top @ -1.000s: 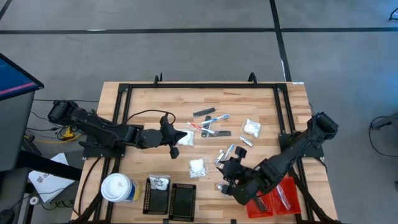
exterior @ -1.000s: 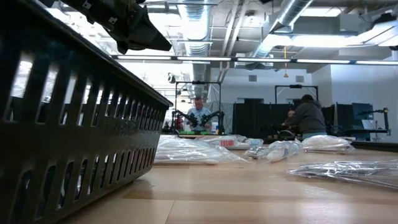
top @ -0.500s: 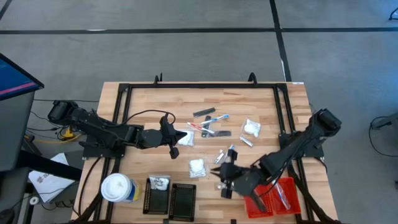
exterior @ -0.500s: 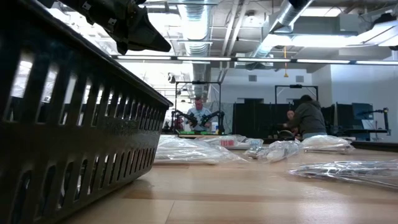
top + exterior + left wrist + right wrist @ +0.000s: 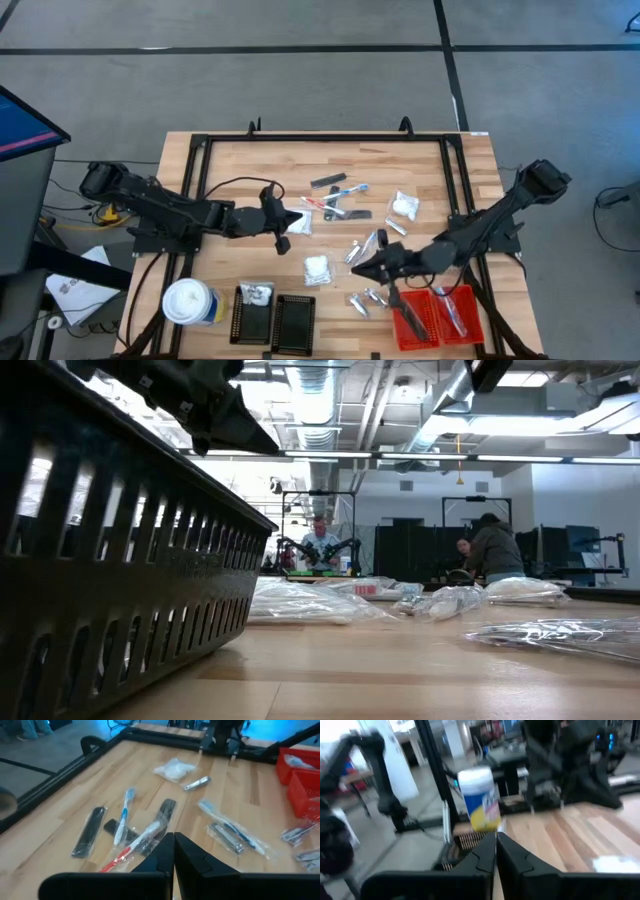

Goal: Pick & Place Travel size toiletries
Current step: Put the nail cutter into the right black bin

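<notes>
1. At the left front corner of the pale wooden plank surface (image 5: pixel 420 165) stands a round canister with a white lid and a yellow and blue label (image 5: pixel 190 303).
2. Just right of it lie two black ribbed plastic trays (image 5: pixel 275 322); the left one holds a crinkled clear packet (image 5: pixel 256 293).
3. The left tool (image 5: pixel 281 229) is well above the surface, left of the middle, with its two dark fingers pressed together and nothing between them. A white puffy packet (image 5: pixel 297 222) lies below its tip.
4. In the left wrist view, flat dark grey bars (image 5: pixel 91 831), a thin blue and white stick (image 5: pixel 123 812) and a red and white stick (image 5: pixel 131 845) lie together in clear shiny wraps, ahead of the tool.
5. A second white puffy packet (image 5: pixel 316 268) lies near the middle front of the surface.
6. The right tool (image 5: pixel 357 268) hangs right of that packet, above the surface, fingers pressed together, holding nothing.
7. Small silvery sachets (image 5: pixel 365 298) lie on the wood just in front of it, and more (image 5: pixel 366 243) behind it.
8. A third white puffy packet (image 5: pixel 404 206) lies farther back.
9. Two red ribbed plastic trays sit at the right front and hold some clear wrapped items.
</notes>
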You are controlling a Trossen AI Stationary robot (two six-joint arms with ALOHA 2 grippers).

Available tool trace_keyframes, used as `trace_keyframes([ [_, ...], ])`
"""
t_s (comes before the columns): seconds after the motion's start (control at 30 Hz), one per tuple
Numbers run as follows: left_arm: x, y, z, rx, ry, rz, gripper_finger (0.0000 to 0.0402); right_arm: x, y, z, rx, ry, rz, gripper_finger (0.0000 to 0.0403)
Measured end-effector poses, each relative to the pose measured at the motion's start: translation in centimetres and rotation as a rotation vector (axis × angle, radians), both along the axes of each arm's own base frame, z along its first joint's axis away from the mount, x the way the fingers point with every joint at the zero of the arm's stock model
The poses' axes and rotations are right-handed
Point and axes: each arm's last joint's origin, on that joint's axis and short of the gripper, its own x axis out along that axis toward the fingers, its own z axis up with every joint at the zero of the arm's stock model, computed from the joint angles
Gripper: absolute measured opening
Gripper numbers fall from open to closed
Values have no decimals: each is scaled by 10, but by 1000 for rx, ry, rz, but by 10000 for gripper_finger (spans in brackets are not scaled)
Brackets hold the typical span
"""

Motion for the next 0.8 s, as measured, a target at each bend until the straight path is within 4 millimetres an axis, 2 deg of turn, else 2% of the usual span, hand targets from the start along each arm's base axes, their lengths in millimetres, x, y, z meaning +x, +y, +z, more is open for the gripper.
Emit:
trace_keyframes([
  [0.23, 15, 10, -19, -61, 48, -56, 1, -7, -10, 13, 23, -117, -17, 10],
  [0.37, 17, 11, -21, -34, 62, -111, 1, -8, -9, 16, 26, -144, -10, 12],
  [0.53, 6, 4, -6, 20, 53, -174, 1, -7, -4, 15, 91, -136, 4, 12],
  [0.8, -27, -13, 29, 35, -14, -277, 1, -3, 1, 12, 71, -101, 15, 13],
])
